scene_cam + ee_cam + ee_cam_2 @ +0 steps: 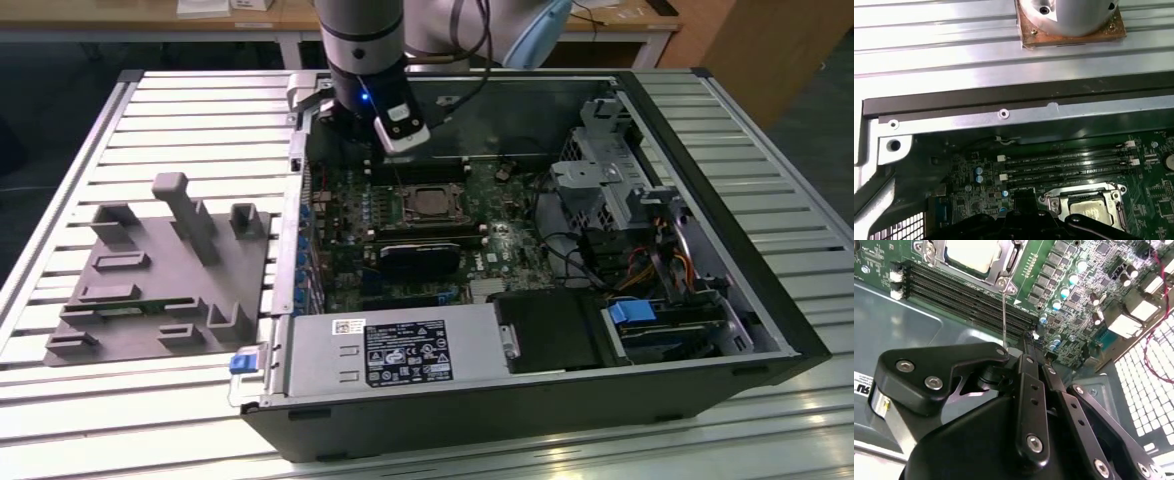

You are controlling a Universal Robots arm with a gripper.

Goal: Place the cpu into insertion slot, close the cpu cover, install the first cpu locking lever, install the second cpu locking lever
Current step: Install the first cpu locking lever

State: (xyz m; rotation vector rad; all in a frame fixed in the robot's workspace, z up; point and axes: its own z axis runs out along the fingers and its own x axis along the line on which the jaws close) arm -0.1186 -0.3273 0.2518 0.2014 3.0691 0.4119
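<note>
The cpu (431, 204) lies flat in the insertion slot (404, 205) on the green motherboard, its pale metal face up. Its face also shows in the second wrist view (971, 251) and in the first wrist view (1088, 209). The silver cpu cover (1114, 196) lies down around the chip as a frame (1010, 260). A thin metal locking lever (1004, 315) rises from the socket's corner, and its free end reaches my gripper (1014, 356). My gripper (400, 140) hangs over the board's rear edge, just behind the socket.
The open computer case (747, 290) lies on a slatted metal table (200, 110). Black memory slots (964, 295) run beside the socket. A grey power supply box (387, 350) fills the case's front, cables and drive bays stand at the exterior view's right, and a grey fixture (160, 270) at its left.
</note>
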